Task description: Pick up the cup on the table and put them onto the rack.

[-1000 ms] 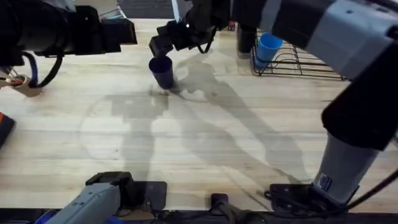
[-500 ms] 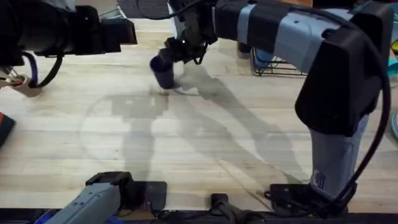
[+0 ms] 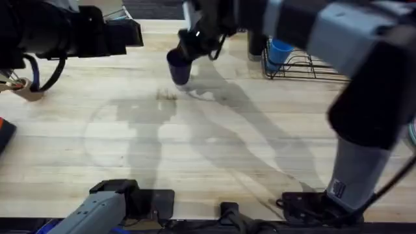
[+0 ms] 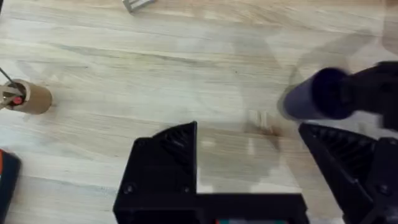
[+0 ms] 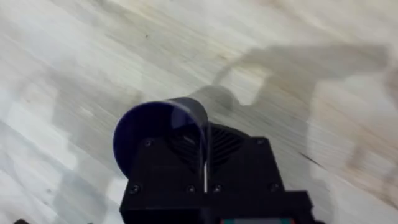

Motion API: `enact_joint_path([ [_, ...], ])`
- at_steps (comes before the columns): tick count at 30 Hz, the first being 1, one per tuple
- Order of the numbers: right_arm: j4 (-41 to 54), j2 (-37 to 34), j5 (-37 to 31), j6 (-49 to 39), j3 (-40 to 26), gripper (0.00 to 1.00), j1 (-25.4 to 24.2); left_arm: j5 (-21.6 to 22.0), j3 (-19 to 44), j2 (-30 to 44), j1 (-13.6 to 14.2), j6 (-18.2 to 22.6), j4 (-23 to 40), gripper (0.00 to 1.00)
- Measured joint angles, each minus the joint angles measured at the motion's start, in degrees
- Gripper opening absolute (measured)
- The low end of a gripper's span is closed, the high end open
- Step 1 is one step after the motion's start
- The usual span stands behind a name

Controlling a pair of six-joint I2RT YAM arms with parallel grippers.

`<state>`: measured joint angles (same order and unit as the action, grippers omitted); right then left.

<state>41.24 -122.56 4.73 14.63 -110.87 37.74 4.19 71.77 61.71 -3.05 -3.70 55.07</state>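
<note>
A dark blue cup (image 3: 179,67) hangs just above the wooden table at the far middle, with my right gripper (image 3: 193,47) shut on its rim. In the right wrist view the cup (image 5: 152,127) sits right in front of the gripper (image 5: 203,152), one wall pinched between the fingers. The black wire rack (image 3: 312,65) stands at the far right and holds a light blue cup (image 3: 281,51), with a dark cup (image 3: 257,40) just left of the rack. My left gripper (image 4: 249,165) is open and empty over the far left of the table. Its wrist view shows the dark blue cup (image 4: 314,93) off to one side.
A small brown cylinder (image 3: 23,88) lies at the table's left edge, shown also as the cylinder (image 4: 28,99) in the left wrist view. An orange and black object (image 3: 3,133) pokes in at the left edge. Bare wood (image 3: 208,143) spans the middle and near side.
My right gripper has lifted the dark blue cup off the table and carried it slightly to the right. The left arm has stayed where it was.
</note>
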Motion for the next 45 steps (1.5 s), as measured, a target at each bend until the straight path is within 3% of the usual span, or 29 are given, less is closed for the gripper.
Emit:
enact_joint_path([
  [6,5.67,9.94,-0.03,-0.02,0.0,0.033,-5.77,0.0,0.0,0.0,0.0,0.0,0.0,0.994],
  [7,9.11,14.25,-0.22,-0.78,0.0,0.033,-9.41,0.0,0.0,0.0,0.0,0.0,0.0,0.994],
  [18,18.08,23.06,-2.09,-7.25,0.0,0.033,-16.71,0.0,0.0,0.0,0.0,0.0,0.0,0.994],
  [34,22.22,28.94,-19.12,-10.01,0.0,0.033,-22.4,0.0,0.0,0.0,0.0,0.0,0.0,0.994],
  [45,22.04,28.93,-21.46,-10.16,0.0,0.033,-27.33,0.0,0.0,0.0,0.0,0.0,0.0,0.994],
])
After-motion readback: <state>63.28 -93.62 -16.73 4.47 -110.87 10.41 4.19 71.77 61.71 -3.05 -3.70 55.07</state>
